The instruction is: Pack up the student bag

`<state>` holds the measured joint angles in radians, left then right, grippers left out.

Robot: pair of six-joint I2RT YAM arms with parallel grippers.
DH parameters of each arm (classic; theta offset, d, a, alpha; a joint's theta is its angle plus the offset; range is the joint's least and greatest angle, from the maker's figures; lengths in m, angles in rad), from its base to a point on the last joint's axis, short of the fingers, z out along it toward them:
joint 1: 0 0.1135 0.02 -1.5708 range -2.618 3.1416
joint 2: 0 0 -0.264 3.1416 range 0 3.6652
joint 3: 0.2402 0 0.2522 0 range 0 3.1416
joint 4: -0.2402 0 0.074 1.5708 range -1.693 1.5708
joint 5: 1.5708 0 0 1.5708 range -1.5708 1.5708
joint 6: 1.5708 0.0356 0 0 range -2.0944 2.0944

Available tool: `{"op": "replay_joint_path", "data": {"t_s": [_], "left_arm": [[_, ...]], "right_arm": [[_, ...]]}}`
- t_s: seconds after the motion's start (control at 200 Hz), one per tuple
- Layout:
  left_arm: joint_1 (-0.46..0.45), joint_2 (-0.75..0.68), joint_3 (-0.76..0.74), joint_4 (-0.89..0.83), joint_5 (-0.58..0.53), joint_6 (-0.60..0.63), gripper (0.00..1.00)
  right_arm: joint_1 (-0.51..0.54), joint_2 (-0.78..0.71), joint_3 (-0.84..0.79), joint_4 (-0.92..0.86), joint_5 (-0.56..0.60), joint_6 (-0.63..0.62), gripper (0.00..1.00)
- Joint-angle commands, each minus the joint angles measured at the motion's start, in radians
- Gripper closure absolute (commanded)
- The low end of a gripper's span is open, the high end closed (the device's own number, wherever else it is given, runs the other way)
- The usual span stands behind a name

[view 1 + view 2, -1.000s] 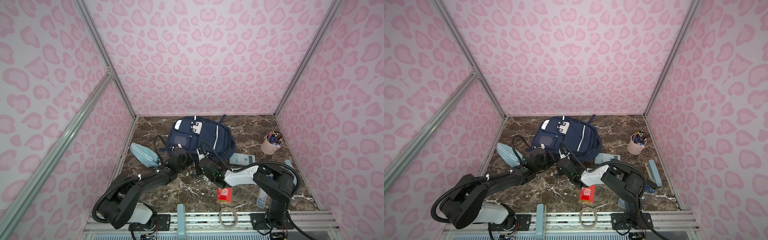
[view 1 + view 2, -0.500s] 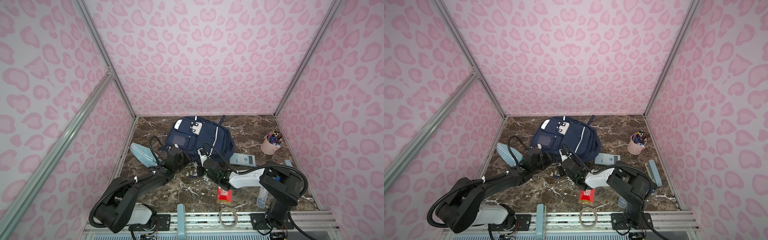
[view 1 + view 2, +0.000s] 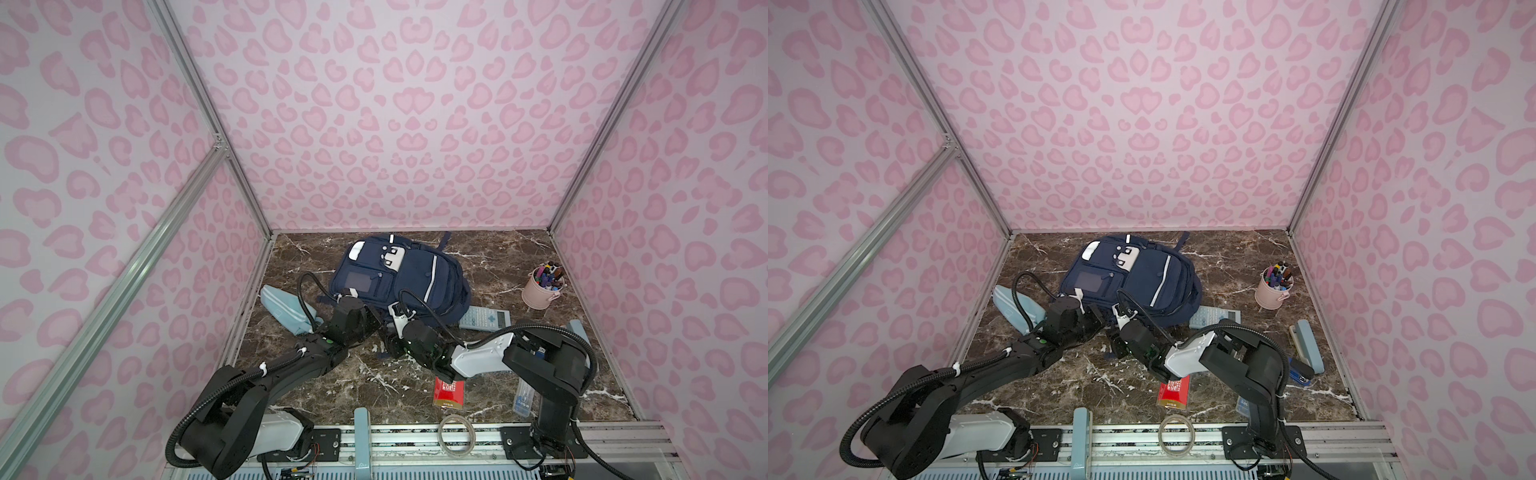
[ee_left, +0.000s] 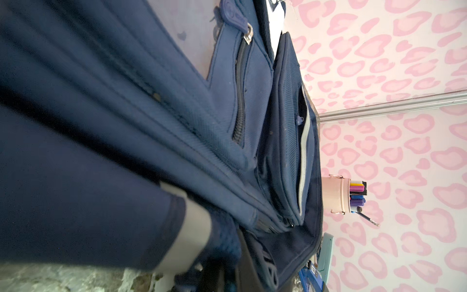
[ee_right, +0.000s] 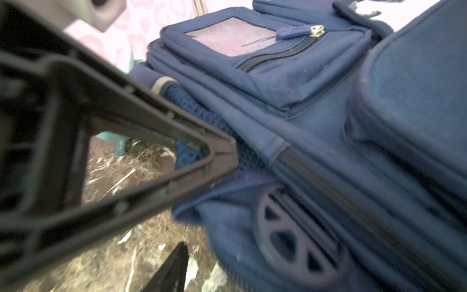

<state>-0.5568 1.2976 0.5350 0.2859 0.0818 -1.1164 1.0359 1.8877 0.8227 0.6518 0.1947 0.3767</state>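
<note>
**Right gripper opens wider at the bag's near edge; nothing packed yet**

Top views with both wrist views. The marble table (image 3: 523, 257) carries the student bag (image 3: 415, 282). It lies flat at the back centre, pockets up, white patches toward the rear wall, much where it lay a second ago. Both arms reach to its near edge.

The left gripper (image 3: 368, 322) sits at the near left corner with its jaws together. Its wrist view is filled with navy fabric, and I cannot tell whether any is pinched.

The right gripper (image 5: 209, 198) is what has changed. I had it less open at that edge half a second ago. Now its jaws stand apart, one fingertip (image 5: 228, 151) touching the blue mesh at the bag's edge, holding nothing.

Smaller items lie loose on the table:
- the light-blue pouch (image 3: 286, 307), just left of the bag
- the calculator (image 3: 484, 319), just beside its near right corner
- the pen cup (image 3: 540, 291), farther right
- the red packet (image 3: 448, 392), near the front rail

Reading: the main zip (image 5: 328, 182) looks closed, so I judge the release a slipped or abandoned pinch. The opening step is not yet done. It calls for a fresh grip on a zip pull, with the left arm steadying the bag.
</note>
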Motion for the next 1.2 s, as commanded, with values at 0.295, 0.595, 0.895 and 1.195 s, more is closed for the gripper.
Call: {"op": "replay_joint_path", "data": {"t_s": [0.295,0.595,0.895,1.195], "left_arm": [[-0.008,-0.036,-0.003,0.027,0.046,0.017,0.97],[0.008,-0.063,0.017,-0.049,-0.002,0.067,0.97],[0.035,-0.087,-0.001,-0.073,-0.027,0.088,0.97],[0.038,-0.083,-0.024,-0.054,-0.022,0.082,0.97]], "right_arm": [[0.038,0.055,0.021,0.245,0.265,-0.147,0.95],[0.05,-0.064,-0.067,0.122,0.205,-0.12,1.0],[0.037,-0.187,-0.058,-0.24,0.139,-0.021,1.0],[-0.062,-0.285,-0.174,-0.304,-0.034,0.063,1.0]]}}
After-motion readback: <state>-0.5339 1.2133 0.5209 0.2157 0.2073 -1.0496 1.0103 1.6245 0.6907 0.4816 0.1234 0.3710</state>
